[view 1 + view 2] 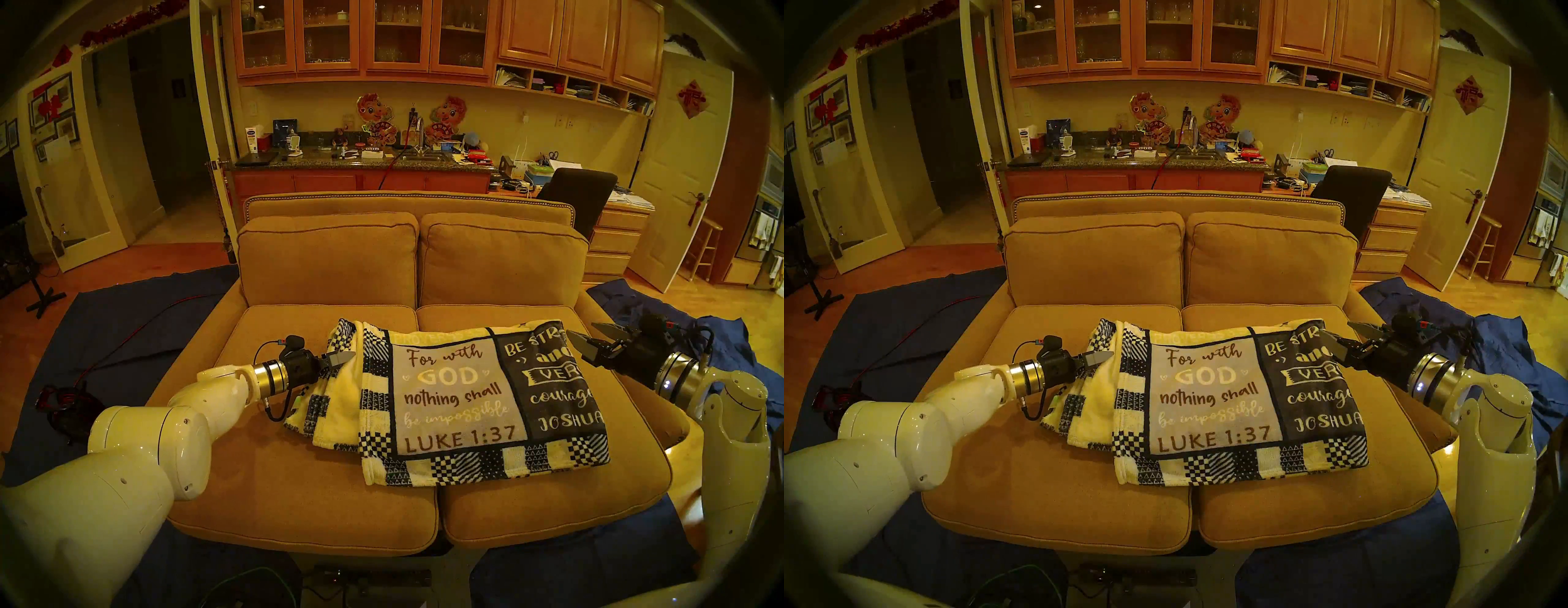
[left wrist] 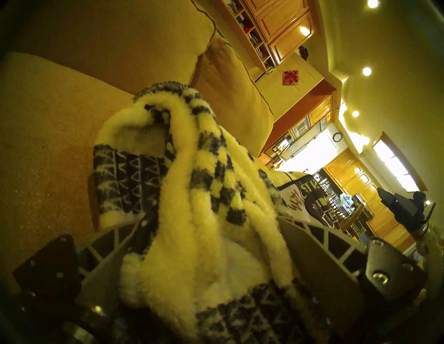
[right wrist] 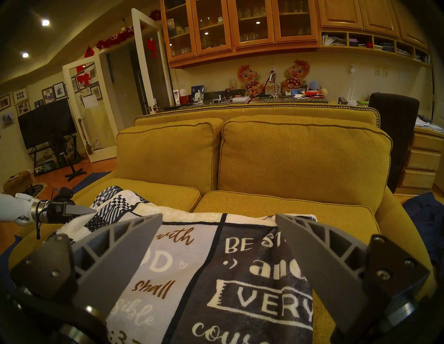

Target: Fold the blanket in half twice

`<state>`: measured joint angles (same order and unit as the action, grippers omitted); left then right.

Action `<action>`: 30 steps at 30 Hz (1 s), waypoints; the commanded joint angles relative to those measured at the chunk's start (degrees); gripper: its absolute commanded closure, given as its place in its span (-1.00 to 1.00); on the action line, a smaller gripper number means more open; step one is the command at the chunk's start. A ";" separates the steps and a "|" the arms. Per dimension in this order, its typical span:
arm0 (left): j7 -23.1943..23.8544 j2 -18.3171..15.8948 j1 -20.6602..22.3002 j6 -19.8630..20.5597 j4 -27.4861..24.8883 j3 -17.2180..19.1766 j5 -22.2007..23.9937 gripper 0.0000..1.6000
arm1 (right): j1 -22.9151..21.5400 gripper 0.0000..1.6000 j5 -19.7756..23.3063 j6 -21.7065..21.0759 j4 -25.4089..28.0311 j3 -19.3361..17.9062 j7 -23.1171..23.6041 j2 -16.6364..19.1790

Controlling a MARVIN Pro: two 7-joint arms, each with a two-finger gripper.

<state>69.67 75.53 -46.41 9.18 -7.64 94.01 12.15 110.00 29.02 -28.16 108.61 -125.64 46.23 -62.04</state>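
A mustard two-seat sofa [image 1: 297, 479] stands before wooden kitchen cabinets [image 1: 365, 38]. On its seat cushions lies the blanket [image 1: 462, 399], folded into a thick rectangle with the "For with GOD" and "JOSHUA" panels facing up, mostly over the right cushion. The left claw [image 1: 339, 360] is pinching the bunched cream layers at the blanket's left edge, plush filling the space between its fingers [image 2: 319, 242]. The right claw [image 1: 587, 339] hovers spread above the blanket's right end. Dark blue cloths [image 1: 106, 322] cover the floor on both sides.
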 commanded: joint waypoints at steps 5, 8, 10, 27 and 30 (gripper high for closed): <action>-0.13 1.11 1.46 0.93 0.10 -0.95 -0.83 -1.00 | -0.26 -1.00 0.04 0.01 0.53 -0.30 -0.05 0.21; 0.71 1.00 1.29 0.84 0.07 -1.14 -1.09 -1.00 | -0.26 -1.00 0.04 0.01 0.53 -0.30 -0.06 0.21; -0.49 1.05 1.47 1.53 0.38 -1.25 -1.29 -1.00 | -0.26 -1.00 0.04 0.01 0.53 -0.30 -0.06 0.20; 1.22 -1.56 1.51 -0.04 -0.51 -0.87 -1.36 1.00 | -0.27 -1.00 0.05 0.03 0.51 -0.29 -0.04 0.21; 2.19 -3.50 2.02 -0.09 -0.91 0.10 -0.54 1.00 | -0.27 -1.00 0.05 0.05 0.48 -0.28 -0.03 0.22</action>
<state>69.46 75.68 -45.80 9.54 -7.38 92.78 10.39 110.00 29.02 -28.16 108.61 -125.64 46.23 -62.04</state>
